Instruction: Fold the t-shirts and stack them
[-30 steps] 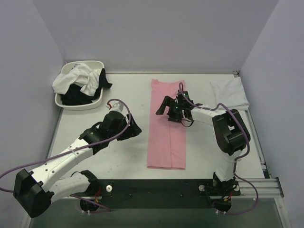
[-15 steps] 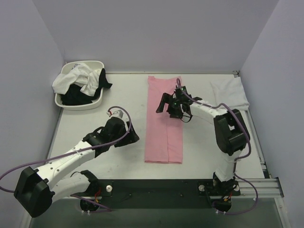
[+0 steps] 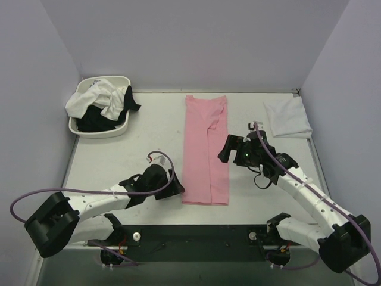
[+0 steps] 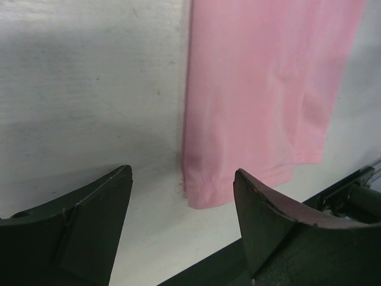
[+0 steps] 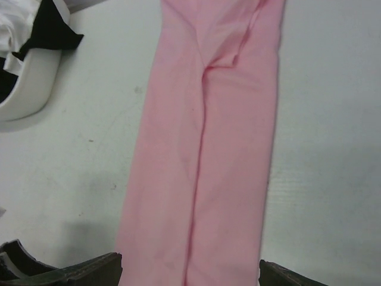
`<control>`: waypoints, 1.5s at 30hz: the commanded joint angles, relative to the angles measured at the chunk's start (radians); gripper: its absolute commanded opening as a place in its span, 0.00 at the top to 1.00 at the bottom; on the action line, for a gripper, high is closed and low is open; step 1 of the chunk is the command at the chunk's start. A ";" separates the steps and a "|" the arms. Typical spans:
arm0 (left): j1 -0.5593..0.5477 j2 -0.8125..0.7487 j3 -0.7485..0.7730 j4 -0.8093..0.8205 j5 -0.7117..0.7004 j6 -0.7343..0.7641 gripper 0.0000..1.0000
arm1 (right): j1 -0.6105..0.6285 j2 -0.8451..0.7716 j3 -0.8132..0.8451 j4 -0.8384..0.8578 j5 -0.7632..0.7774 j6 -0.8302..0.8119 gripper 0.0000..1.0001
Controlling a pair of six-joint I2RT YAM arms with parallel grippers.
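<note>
The pink t-shirt point(image 3: 206, 149) lies flat in the middle of the table, folded lengthwise into a long strip; it also shows in the left wrist view point(image 4: 262, 89) and the right wrist view point(image 5: 208, 149). A folded white t-shirt point(image 3: 287, 118) lies at the back right. White and black shirts point(image 3: 101, 102) are heaped in the basin. My left gripper point(image 3: 177, 186) is open and empty, low at the strip's near left corner point(image 4: 202, 193). My right gripper point(image 3: 225, 150) is open and empty, just right of the strip's middle.
The white oval basin point(image 3: 95, 132) stands at the back left and shows in the right wrist view point(image 5: 27, 89). The black front rail point(image 3: 196, 235) runs along the table's near edge. Walls close the table at the back and both sides.
My right gripper has lifted away from the pink shirt and drawn back toward me and to the right. My left gripper has moved right and nearer, to the strip's near left corner. The strip shifted slightly.
</note>
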 commanded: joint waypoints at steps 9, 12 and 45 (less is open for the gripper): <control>-0.149 0.026 -0.089 0.113 -0.019 -0.147 0.21 | 0.020 -0.229 -0.114 -0.191 0.069 0.016 0.00; -0.164 0.028 -0.112 0.121 -0.031 -0.164 0.21 | 0.022 -0.253 -0.127 -0.198 0.069 0.028 0.00; -0.146 0.195 -0.122 0.265 -0.054 -0.170 1.00 | 0.039 -0.401 -0.278 -0.261 0.042 0.111 0.00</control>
